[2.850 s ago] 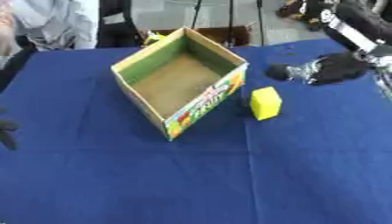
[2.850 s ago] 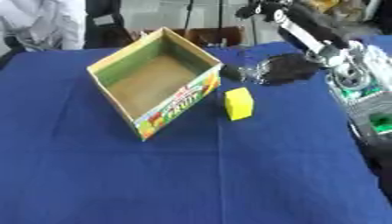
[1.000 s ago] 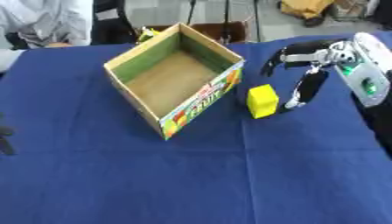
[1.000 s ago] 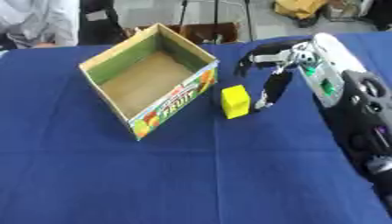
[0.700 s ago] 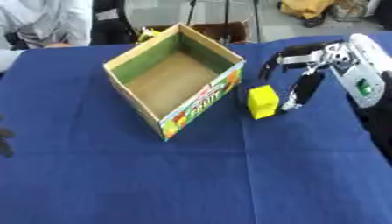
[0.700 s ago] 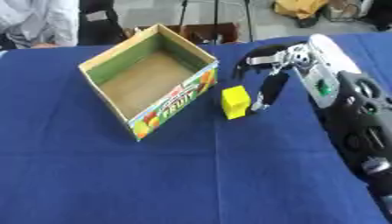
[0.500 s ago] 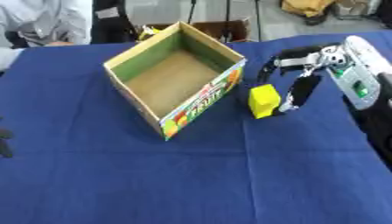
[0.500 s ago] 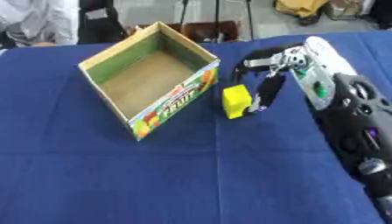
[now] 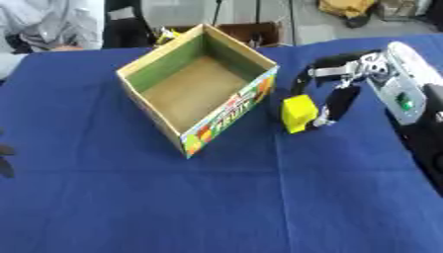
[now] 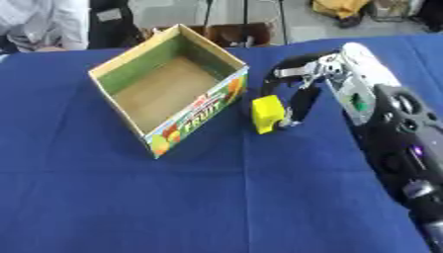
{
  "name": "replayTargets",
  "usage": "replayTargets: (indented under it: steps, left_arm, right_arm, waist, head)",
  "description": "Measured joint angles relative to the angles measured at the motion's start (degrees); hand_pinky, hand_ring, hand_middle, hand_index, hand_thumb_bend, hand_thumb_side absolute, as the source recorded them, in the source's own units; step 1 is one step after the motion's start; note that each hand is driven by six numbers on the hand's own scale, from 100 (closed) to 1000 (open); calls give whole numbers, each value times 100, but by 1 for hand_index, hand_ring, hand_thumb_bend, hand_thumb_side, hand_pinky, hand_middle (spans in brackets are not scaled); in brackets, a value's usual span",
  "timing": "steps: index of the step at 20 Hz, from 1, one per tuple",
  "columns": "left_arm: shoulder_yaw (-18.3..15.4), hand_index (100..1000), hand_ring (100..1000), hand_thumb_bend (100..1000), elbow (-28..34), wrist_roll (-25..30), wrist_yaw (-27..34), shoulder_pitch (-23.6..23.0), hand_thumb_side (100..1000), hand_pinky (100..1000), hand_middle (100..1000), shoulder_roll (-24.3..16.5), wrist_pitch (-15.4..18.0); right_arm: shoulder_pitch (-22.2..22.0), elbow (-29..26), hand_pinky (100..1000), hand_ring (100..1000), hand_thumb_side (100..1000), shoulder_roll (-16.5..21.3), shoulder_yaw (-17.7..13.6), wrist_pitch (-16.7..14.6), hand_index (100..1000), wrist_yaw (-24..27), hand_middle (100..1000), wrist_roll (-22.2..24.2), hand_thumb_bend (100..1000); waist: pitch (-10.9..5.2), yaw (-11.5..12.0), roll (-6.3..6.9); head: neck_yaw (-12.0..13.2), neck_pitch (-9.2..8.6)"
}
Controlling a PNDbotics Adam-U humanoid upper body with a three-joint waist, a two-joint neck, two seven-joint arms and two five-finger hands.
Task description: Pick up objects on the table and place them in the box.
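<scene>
A yellow block (image 9: 298, 113) stands on the blue table (image 9: 216, 207), just right of the open cardboard box (image 9: 197, 86) with fruit print on its side. The box holds nothing I can see. My right hand (image 9: 339, 94) reaches in from the right and curls round the block: the thumb arcs over its far side and the fingers (image 9: 333, 106) press against its right face. The block still rests on the cloth. Only a dark sliver of my left hand (image 9: 4, 159) shows at the left edge of the left eye view.
A person in a light top (image 9: 52, 24) sits at the far left edge, away from the objects. Dark stands and a brown box (image 9: 251, 30) lie beyond the table's far edge. My right forearm (image 10: 389, 123) covers the table's right side.
My right hand has come down from the far right to the yellow block, and its fingers have drawn in against the block's sides. Box and block stay in place.
</scene>
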State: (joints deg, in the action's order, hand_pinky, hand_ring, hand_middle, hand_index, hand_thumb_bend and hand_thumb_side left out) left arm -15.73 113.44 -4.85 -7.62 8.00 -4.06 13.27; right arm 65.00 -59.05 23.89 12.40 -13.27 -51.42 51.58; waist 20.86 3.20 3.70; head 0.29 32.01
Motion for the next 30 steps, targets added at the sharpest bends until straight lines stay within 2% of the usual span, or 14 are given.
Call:
replayTargets:
  steps: [1,5,12,15,20,30]
  left_arm:
    - [0,881,463,357,0,2,0,0,961,253,554,3,-1]
    - [0,881,463,359,0,13,0,1,961,253,554,4,-12]
    - [0,881,463,358,0,23,0,8,960,252,554,5,-21]
    - [0,881,463,358,0,23,0,9,961,250,554,6,-21]
    - [0,881,464,355,0,24,0,9,959,249,554,6,-22]
    - [0,881,464,353,0,32,0,10,958,247,554,6,-30]
  right_arm:
    - [0,0,789,883,225,-6,0,12,779,-17,698,-3,345]
    - [-1,5,771,860,233,-45,0,88,741,-89,659,-66,295]
    - [-1,84,753,804,181,-84,34,200,699,-173,624,-236,334]
    - [-4,147,744,773,174,-104,37,232,628,-201,555,-285,345]
    - [-24,182,718,725,180,-142,18,397,522,-142,459,-449,260]
    - [-29,-88,715,703,205,-141,-112,829,491,208,429,-758,266]
  waist:
    - [3,2,1]
    - [19,19,1]
    - [33,20,1]
    - [35,22,1]
    - [35,24,0]
    - [35,-3,-2]
  head:
    - [0,-8]
    - [-7,-33]
    - [-12,-36]
    - [-12,-37]
    - [-12,-40]
    - [-10,-60]
